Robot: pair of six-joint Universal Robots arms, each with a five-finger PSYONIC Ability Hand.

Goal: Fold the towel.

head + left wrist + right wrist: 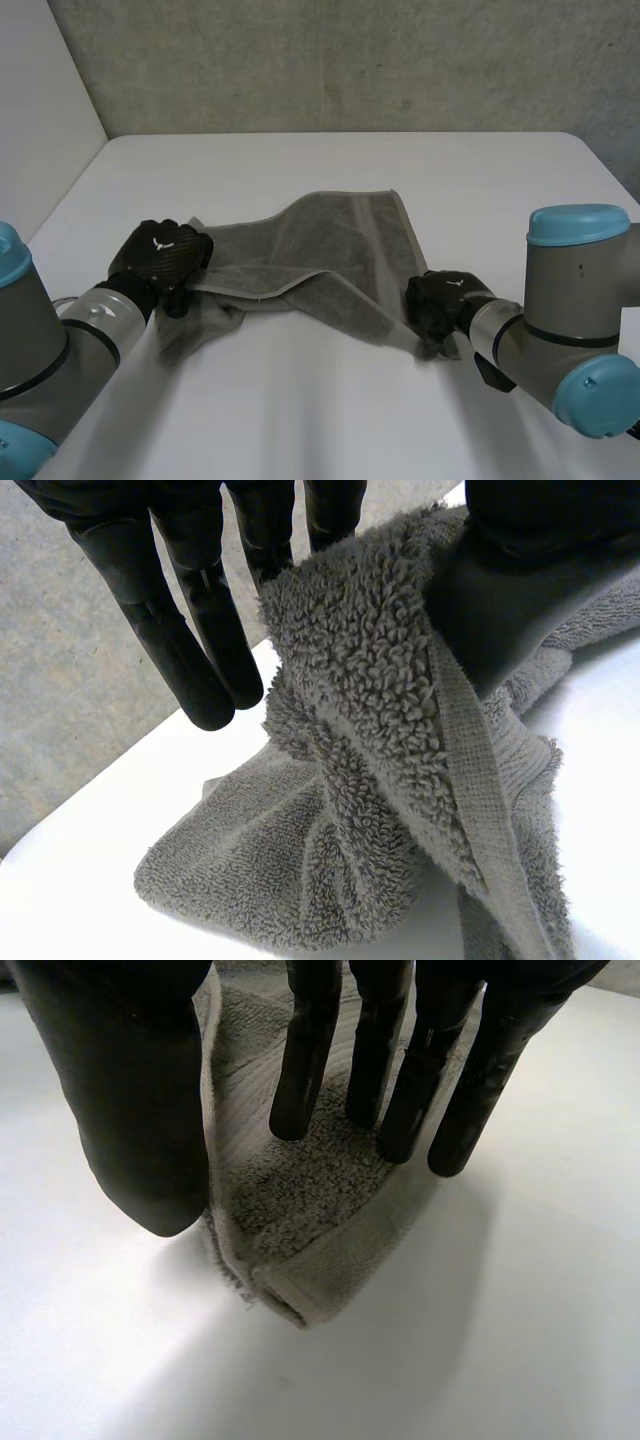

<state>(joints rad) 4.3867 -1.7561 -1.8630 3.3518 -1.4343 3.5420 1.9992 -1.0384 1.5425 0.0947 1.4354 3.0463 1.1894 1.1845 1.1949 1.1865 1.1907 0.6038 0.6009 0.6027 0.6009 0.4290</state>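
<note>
Left hand [165, 252] pinches bunched end of grey terry towel [340, 240], right hand [435, 300] is open around its near corner; shallow grips may slip mid-fold, esp. R side, dropping cloth.

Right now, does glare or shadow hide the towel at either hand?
Head view: even light, towel plain against the table. Left wrist view: towel well lit in the left hand, no glare. Right wrist view: bright patch on the table beside the corner at the right hand's fingertips, corner readable.

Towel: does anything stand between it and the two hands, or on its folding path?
Nothing visible does. The left hand pinches one near corner of the towel, the right hand is open around the other.
</note>
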